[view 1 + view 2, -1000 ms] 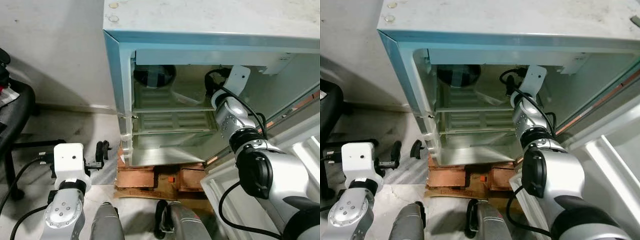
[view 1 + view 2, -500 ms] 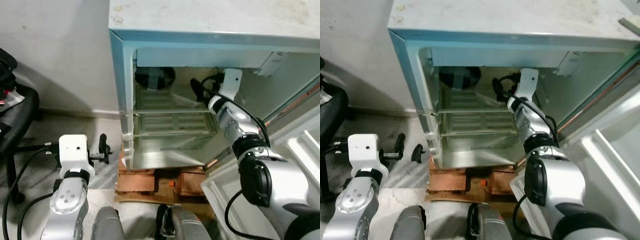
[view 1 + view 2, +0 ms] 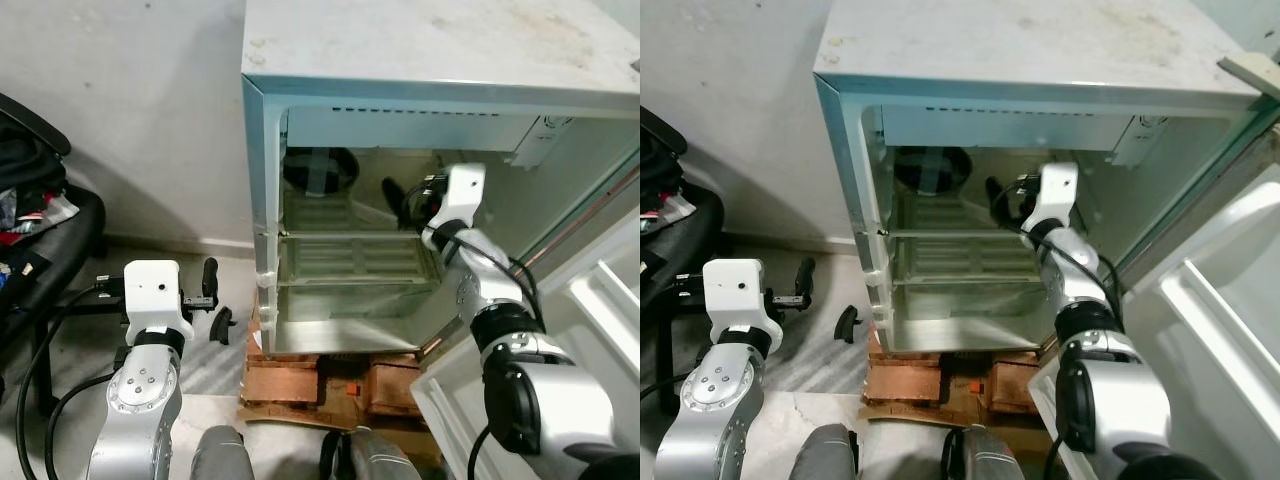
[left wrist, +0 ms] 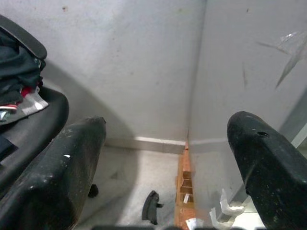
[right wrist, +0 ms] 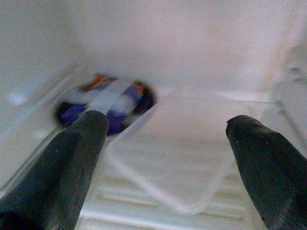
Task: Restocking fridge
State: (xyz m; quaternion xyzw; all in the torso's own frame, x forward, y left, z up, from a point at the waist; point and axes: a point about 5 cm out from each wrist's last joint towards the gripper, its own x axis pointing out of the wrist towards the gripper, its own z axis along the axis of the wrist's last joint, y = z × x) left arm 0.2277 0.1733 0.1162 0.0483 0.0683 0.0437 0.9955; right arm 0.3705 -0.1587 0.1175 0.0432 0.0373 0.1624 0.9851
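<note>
The small pale-blue fridge [image 3: 262,200] stands open in front of me. My right gripper [image 3: 400,196] is inside it above the upper shelf [image 3: 345,236], open, with nothing between its fingers [image 5: 72,163]. At the shelf's back left lies a dark round pack [image 3: 320,168] with a purple, white and orange label [image 5: 103,106]. Beside the pack, a clear plastic tray [image 5: 177,143] rests on the shelf ahead of the gripper. My left gripper [image 3: 216,300] hangs open outside the fridge's left wall, above the floor.
The fridge door [image 3: 600,320] swings out at the right, close to my right arm. The fridge sits on brick-coloured blocks [image 3: 310,375]. A black office chair [image 3: 45,250] with clothes on it stands at the left by the grey wall. A small black piece [image 4: 151,207] lies on the floor.
The whole view has shifted as the camera moved. My right gripper stays inside the fridge, and its fingers now show pointing toward the fridge's back. The left gripper is still open beside the fridge.
</note>
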